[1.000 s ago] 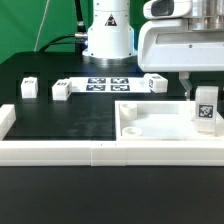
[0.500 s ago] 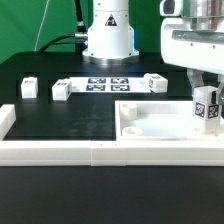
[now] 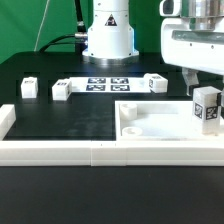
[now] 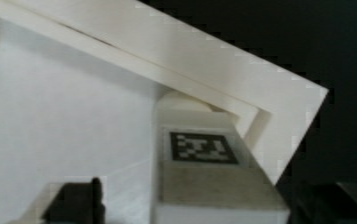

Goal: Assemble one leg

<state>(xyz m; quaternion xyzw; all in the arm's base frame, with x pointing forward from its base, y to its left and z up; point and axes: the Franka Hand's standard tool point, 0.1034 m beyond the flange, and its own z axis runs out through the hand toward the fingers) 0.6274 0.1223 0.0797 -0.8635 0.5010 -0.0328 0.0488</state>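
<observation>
The leg point(image 3: 207, 106), a small white block with a black-and-white tag, stands a little tilted in the near right corner of the large white panel point(image 3: 150, 127). My gripper point(image 3: 205, 80) hangs just above it, fingers down on either side. In the wrist view the leg point(image 4: 210, 160) sits between the two dark fingers, by the panel's raised rim point(image 4: 246, 85). One finger point(image 4: 77, 200) stands clearly apart from the leg, and the other is close beside it. The gripper point(image 4: 201, 205) is open.
Three more white legs lie at the back: two at the exterior view's left point(image 3: 29, 87) point(image 3: 61, 90), one further right point(image 3: 155, 83). The marker board point(image 3: 105, 83) lies between them. The robot base point(image 3: 107, 35) is behind, and a white rail point(image 3: 60, 150) runs along the front.
The gripper has turned and opened wider over the leg. The leg now leans slightly and sits a touch further right.
</observation>
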